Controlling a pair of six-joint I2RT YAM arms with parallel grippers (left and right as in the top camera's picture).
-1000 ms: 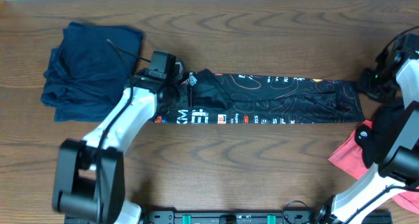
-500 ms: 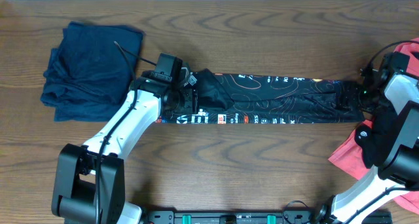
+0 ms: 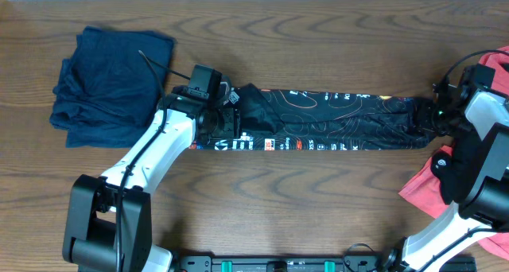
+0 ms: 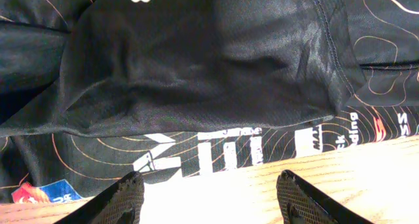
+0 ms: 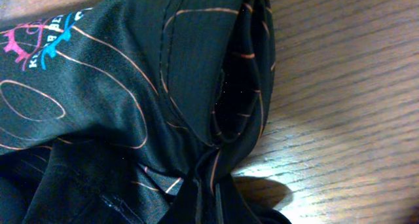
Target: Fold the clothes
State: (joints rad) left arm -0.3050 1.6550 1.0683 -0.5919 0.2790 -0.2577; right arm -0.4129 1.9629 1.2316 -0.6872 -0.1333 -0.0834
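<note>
The black jersey (image 3: pixel 334 117) is laid as a long folded strip across the middle of the desk (image 3: pixel 318 200), between a navy garment (image 3: pixel 111 85) and a coral garment (image 3: pixel 420 188). Its right end is pinched in the closed right gripper (image 3: pixel 436 113). The left gripper (image 4: pixel 209 188) is held open just above the left end, with nothing grasped. For a clean fold, that end should be taken through all layers near the hem and lifted evenly, so the strip is not twisted.
</note>
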